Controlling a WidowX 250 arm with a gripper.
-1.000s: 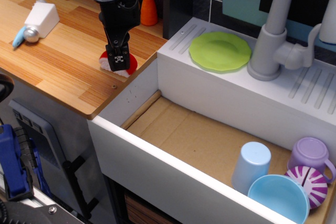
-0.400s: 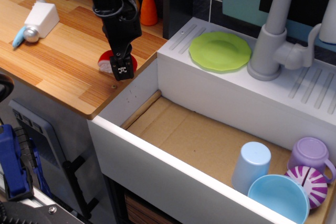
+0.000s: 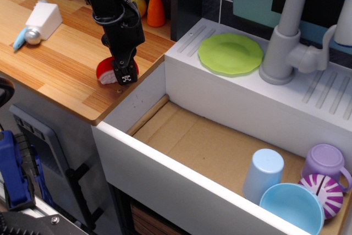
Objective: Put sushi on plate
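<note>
The sushi (image 3: 106, 70), red domed top over a white base, is tilted at the front right corner of the wooden counter (image 3: 60, 64). My black gripper (image 3: 125, 75) comes down from above and is closed on the sushi's right end, next to the sink's left wall. The lime-green plate (image 3: 231, 53) lies flat on the white ledge behind the sink, to the right of the gripper and apart from it.
An orange toy carrot (image 3: 156, 9) and a yellow toy (image 3: 139, 5) stand at the counter's back. A white bottle (image 3: 44, 19) lies at the left. A grey faucet (image 3: 286, 42) stands beside the plate. The sink (image 3: 192, 141) holds a light blue cup (image 3: 263, 175), blue bowl (image 3: 291, 207) and purple cup (image 3: 324, 163).
The arm has leaned to the left and the sushi has moved left with it and tipped over onto its side. The plate has not moved.
</note>
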